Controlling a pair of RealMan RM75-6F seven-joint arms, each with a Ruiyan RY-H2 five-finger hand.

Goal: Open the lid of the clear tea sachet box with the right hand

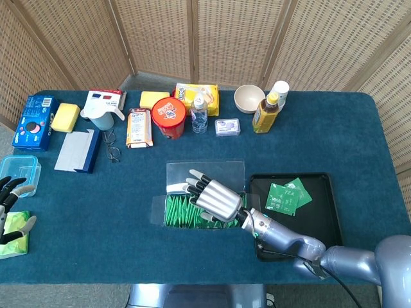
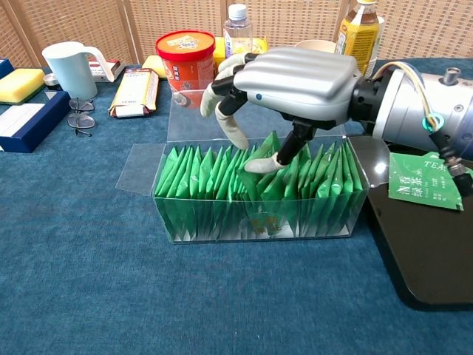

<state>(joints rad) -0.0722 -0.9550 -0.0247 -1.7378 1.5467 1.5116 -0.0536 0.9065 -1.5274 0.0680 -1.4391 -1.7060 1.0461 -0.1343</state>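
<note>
- Your left hand (image 1: 13,208) sits at the far left edge of the head view, low in the frame, dark fingers loosely spread and holding nothing; it is over the table's left side, just beside a clear plastic tub (image 1: 18,172) and a green packet (image 1: 16,234).
- The clear tea sachet box (image 2: 259,196) stands in the middle of the chest view, a thin, see-through rectangular box packed with upright green sachets (image 2: 199,185). Its lid (image 2: 214,118) is folded back above the cloth behind it, and a small clear flap (image 2: 144,168) lies out to the left.
- Your right hand (image 2: 288,85) hangs directly over the open box, silver back upward, pale-tipped fingers (image 2: 236,137) curled downward and apart, the thumb tip touching the top of one sachet near the box's centre. You cannot tell whether anything is pinched; nothing shows plainly held.
- In the head view the same hand (image 1: 215,196) covers the right half of the box (image 1: 186,210), lower centre of the frame.
- Just right of the box lies a flat black tray (image 1: 321,218) with green tea packets (image 1: 286,196) on it.
- The table (image 1: 96,224) wears a deep blue, carpet-like cloth. Along the upper part stand a blue carton (image 1: 35,122), yellow sponge (image 1: 65,117), pale mug (image 1: 101,114), red tub (image 1: 169,117), water bottle (image 1: 199,113), cream bowl (image 1: 249,98) and yellow drink bottle (image 1: 266,110).
- Woven rattan screens (image 1: 192,38) close off the background.
</note>
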